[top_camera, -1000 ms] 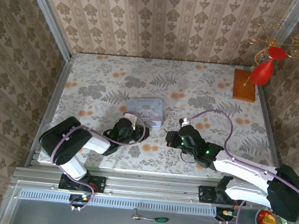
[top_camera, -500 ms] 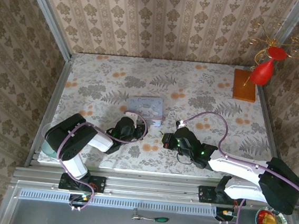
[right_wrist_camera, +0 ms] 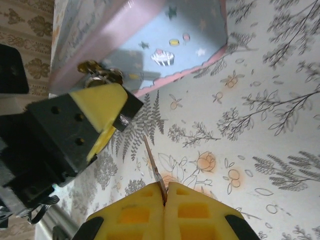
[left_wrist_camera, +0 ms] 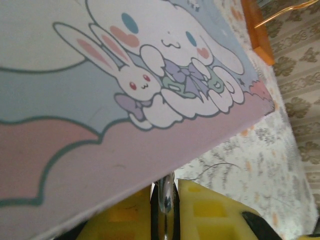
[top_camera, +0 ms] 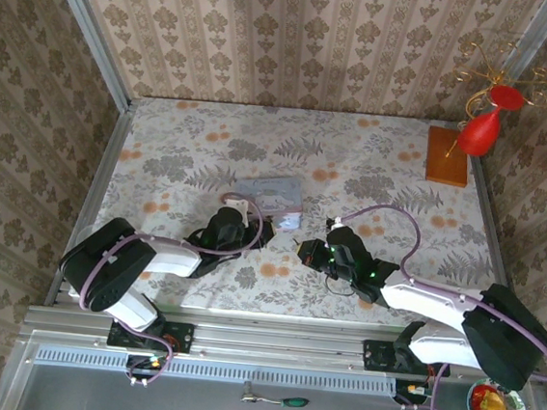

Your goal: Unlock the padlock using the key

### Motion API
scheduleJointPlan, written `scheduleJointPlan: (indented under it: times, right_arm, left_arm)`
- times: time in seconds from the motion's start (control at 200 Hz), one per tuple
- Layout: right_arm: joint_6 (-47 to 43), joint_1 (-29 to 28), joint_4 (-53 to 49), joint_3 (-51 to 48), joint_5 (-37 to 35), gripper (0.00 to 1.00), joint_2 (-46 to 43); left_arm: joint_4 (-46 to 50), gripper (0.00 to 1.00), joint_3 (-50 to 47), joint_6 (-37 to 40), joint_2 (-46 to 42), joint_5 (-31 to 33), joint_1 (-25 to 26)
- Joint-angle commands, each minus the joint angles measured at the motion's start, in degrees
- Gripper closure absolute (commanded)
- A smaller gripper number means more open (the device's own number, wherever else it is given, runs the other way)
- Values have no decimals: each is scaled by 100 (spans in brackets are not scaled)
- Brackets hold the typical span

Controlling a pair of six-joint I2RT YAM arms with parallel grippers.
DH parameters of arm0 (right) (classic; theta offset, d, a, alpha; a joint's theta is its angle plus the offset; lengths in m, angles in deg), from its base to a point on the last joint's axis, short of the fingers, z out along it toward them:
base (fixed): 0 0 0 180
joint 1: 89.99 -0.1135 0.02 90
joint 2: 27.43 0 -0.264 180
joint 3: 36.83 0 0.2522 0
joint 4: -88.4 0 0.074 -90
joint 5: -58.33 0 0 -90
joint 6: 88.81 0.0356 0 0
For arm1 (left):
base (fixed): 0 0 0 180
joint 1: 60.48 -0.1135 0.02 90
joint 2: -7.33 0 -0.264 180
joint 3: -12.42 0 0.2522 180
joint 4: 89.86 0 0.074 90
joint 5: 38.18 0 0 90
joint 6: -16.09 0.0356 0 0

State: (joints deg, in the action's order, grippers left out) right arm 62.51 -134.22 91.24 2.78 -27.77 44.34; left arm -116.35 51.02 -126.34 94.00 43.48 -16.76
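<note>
Moved: left hand (top_camera: 255,228) has risen a little, still by the tin's near edge; right hand (top_camera: 303,250) has barely changed place.
Table (top_camera: 193,139): covered in floral cloth.
Tin (top_camera: 272,197): pale blue with a cartoon rabbit lid, mid-table.
Left hand: clenched, its yellow pads pinching the padlock's thin pale metal loop.
Right hand: clenched on the key, near the left hand's right side, apart from it.
Padlock (right_wrist_camera: 97,71): at the tin's near edge, by the left fingertips.
Key (right_wrist_camera: 154,167): thin blade aimed at the padlock, short of it.

The top camera looks down from behind the near edge; both wrist cameras sit close, sharing the cartoon tin (left_wrist_camera: 125,75).
</note>
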Motion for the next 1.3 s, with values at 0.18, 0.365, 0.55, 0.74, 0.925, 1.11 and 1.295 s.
scheduleJointPlan:
  times: [0.18, 0.365, 0.55, 0.74, 0.925, 1.11, 1.295]
  right_arm:
    - [519, 356, 921, -53, 1241, 100, 437]
    - [844, 578, 1557, -174, 1511, 100, 591]
    - [881, 721, 1704, -141, 1812, 100, 706]
    - [1025, 852, 1833, -196, 2049, 100, 760]
    - [1215, 972, 1966, -284, 2141, 100, 760]
    - [1345, 1106, 1992, -356, 2238, 100, 760]
    - [1503, 1197, 2298, -379, 2411, 100, 1039]
  left_arm:
    - [133, 95, 350, -809, -456, -326, -41]
    - [53, 96, 399, -1191, -462, -369, -39]
    - [-154, 97, 381, -1460, -381, -462, -40]
    - [-651, 97, 363, -1760, -151, -605, -40]
    - [-1081, 98, 407, -1985, 77, -744, -39]
    - [-1119, 99, 447, -2095, 121, -782, -41]
    - [-1166, 99, 461, -2188, 139, -792, -39]
